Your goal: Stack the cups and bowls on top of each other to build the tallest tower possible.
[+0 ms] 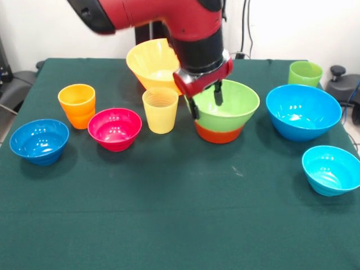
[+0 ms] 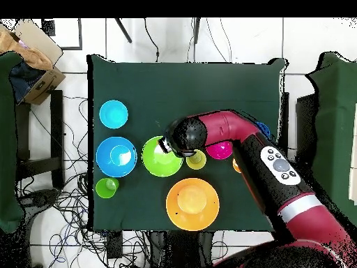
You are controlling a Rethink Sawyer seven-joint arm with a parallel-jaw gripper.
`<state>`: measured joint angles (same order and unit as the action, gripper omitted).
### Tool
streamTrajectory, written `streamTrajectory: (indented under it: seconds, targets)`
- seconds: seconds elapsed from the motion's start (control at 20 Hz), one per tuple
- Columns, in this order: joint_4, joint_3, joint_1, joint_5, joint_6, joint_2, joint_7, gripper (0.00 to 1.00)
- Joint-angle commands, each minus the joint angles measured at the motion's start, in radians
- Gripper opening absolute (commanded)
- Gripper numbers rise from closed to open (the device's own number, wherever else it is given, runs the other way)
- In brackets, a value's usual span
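Above light green bowl (image 1: 228, 107) | pincer (image 1: 206, 102) parted | pale yellow cup (image 1: 160, 109) beside

White wall (image 1: 292, 28) behind — cables (image 2: 49, 199) tangled on pale tiled floor (image 2: 230, 38).

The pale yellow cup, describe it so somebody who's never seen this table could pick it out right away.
On the green table, find the light green bowl nested in an orange-red bowl under the gripper. The pale yellow cup stands upright between that stack and the magenta bowl. It is the only pale yellow tumbler; the orange cup is darker.
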<state>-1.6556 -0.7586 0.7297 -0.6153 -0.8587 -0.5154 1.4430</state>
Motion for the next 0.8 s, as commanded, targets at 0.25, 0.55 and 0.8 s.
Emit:
streamTrajectory:
  seconds: [0.25,0.55,0.8]
  targets:
    - [0.021,-0.096,-0.053,0.135,-0.170,-0.242,-0.088,1.00]
    - [0.035,-0.063,-0.073,0.119,-0.226,-0.272,-0.127,1.00]
    - [-0.012,-0.078,0.012,0.079,-0.163,-0.221,-0.249,1.00]
